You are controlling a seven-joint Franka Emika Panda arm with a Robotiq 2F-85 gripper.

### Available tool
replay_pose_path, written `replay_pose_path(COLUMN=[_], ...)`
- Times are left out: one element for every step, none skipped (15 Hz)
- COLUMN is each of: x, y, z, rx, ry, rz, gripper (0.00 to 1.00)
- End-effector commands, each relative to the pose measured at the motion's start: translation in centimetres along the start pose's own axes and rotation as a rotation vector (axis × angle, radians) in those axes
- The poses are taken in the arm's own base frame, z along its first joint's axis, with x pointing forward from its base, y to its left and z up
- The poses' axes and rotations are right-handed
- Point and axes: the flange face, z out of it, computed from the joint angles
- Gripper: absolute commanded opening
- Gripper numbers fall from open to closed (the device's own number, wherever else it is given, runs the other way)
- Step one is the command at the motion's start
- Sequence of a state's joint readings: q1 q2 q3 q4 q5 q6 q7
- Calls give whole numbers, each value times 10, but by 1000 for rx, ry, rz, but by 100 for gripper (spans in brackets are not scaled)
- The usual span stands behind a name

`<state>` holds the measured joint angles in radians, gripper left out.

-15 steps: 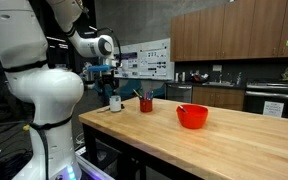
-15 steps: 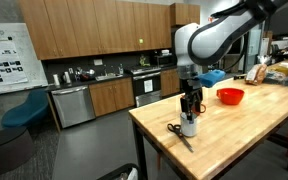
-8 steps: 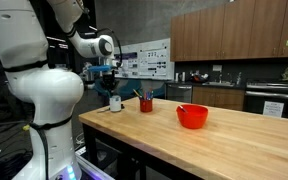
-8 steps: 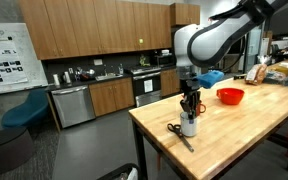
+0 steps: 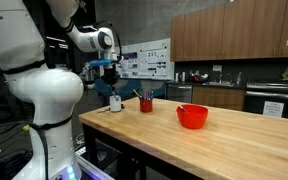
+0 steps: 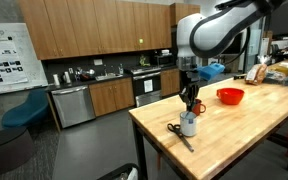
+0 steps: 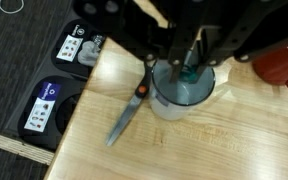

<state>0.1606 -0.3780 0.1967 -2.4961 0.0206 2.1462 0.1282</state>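
Note:
A white cup (image 7: 182,95) stands near the corner of the wooden table (image 7: 214,145), seen in both exterior views (image 5: 115,102) (image 6: 189,125). My gripper (image 7: 187,68) hangs straight above it, a little clear of the rim (image 6: 191,97) (image 5: 112,80). Its fingers are shut on a thin dark marker with a teal end (image 7: 192,76) that points down into the cup's mouth. Scissors with a black-and-orange handle (image 7: 127,112) lie on the table beside the cup (image 6: 176,133).
A red cup (image 5: 146,104) stands just past the white one, and a red bowl (image 5: 192,116) (image 6: 230,96) sits further along. The table edge runs close to the scissors. Black waste bins stand on the floor below. Bags (image 6: 274,72) crowd the far end.
The jaws have closed on the marker, and the gripper has risen a little above the cup with it. Cup, scissors and bowl have not moved.

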Motion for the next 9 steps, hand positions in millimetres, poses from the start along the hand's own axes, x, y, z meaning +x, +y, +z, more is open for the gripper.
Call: replay_pose_path(x=[-9,-11,-14,-16,-19,-22,-25,-27,-29], y=[19,25,31,37,44,51,61,70,81], z=[-32,-39,-47,-54,-63,-71,-79,-86,-94], rx=[-28,-35,-33,-33,-27,-30,-34,-41,-48], ry=[38,43,40,40,38,40,43,50,56], rz=[50,59,63,72,83,99,120,138,160], gripper=[3,3,3,3,3,3,3,3,3])
